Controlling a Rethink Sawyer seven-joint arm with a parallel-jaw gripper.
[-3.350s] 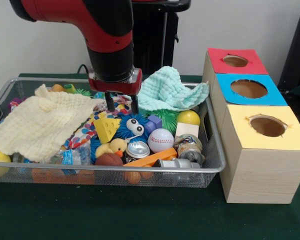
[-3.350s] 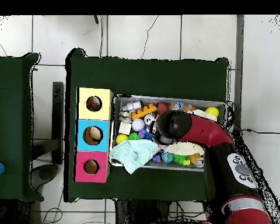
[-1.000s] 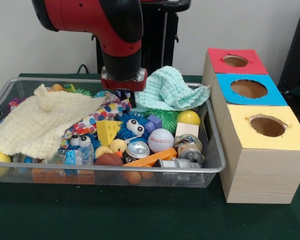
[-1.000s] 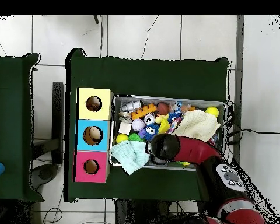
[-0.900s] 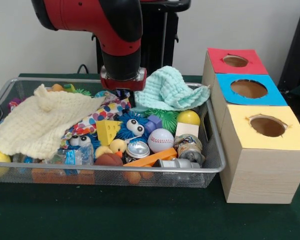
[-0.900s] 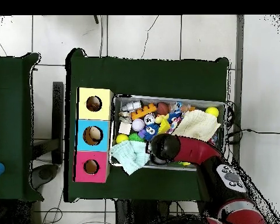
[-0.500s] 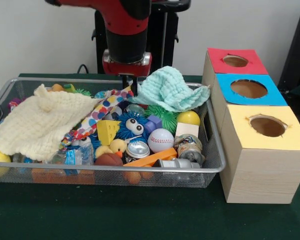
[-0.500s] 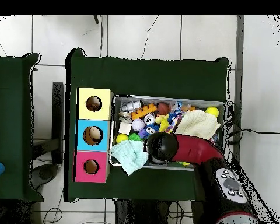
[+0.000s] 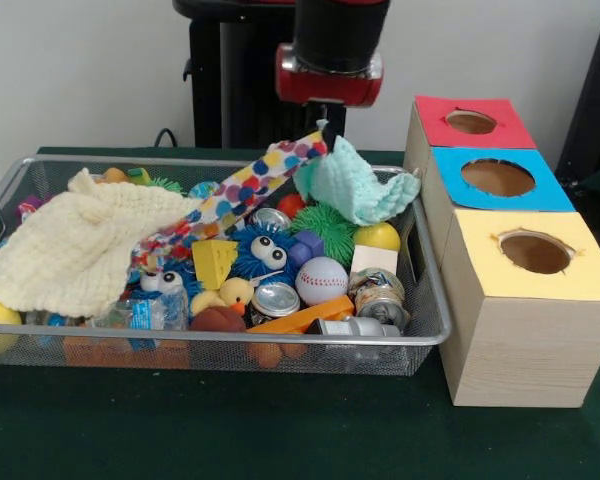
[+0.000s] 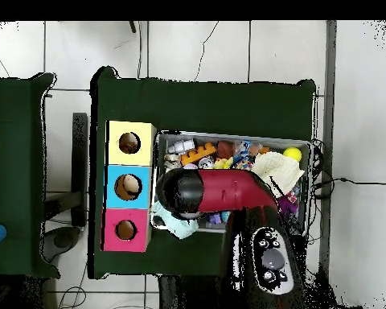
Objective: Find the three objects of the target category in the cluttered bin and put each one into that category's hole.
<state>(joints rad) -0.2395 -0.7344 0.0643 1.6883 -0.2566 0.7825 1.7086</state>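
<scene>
Front camera low, close; overhead straight down, farther; both share bin [image 9: 432, 330].

Dark green table [image 9: 280, 440] — bearing a wire bin [image 9: 420, 335] beside three boxes [image 9: 520, 330].
</scene>
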